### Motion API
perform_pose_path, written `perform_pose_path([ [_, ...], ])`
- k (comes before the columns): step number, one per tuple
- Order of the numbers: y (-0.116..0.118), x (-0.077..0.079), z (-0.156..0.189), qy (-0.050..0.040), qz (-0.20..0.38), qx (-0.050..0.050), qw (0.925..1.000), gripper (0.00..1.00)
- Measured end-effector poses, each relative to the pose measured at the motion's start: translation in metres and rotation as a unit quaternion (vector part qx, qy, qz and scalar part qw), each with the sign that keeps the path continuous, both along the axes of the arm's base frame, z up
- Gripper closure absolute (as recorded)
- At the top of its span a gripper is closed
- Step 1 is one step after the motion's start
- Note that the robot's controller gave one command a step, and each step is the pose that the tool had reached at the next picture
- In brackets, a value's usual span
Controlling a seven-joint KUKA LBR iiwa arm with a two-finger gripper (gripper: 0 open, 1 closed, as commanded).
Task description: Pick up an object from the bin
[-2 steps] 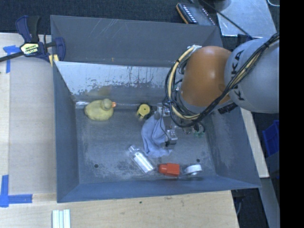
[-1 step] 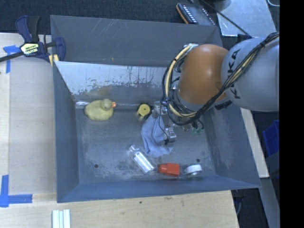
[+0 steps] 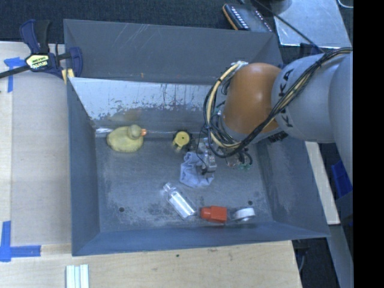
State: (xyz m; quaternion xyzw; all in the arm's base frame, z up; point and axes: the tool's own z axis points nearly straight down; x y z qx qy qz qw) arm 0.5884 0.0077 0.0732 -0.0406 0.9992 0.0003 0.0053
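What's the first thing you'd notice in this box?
The big robot arm with its shiny orange cover reaches in from the right, its end effector low over a crumpled pale blue thing in the middle of the bin. Next is the yellow rubber duck at the back left, then a small red thing by the front wall.

Grey arm (image 3: 318, 98) lettered KUKA, orange dome cover (image 3: 252, 98) — black and yellow cables (image 3: 211, 110) looped round, metal pincer (image 3: 207, 161)

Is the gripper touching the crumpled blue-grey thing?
Cannot tell. In the camera view the gripper overlaps the crumpled blue-grey thing from above, which hides any contact or gap.
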Motion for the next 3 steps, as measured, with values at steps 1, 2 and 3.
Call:
perform_pose_path([
  [1, 0.0, 0.0, 0.0, 0.0, 0.0, 0.0, 1.0, 1.0],
  [2, -0.005, 0.002, 0.078, 0.002, 0.006, 0.0, 1.0, 1.0],
  [3, -0.031, -0.006, 0.139, -0.0041, -0.004, -0.001, 1.0, 1.0],
])
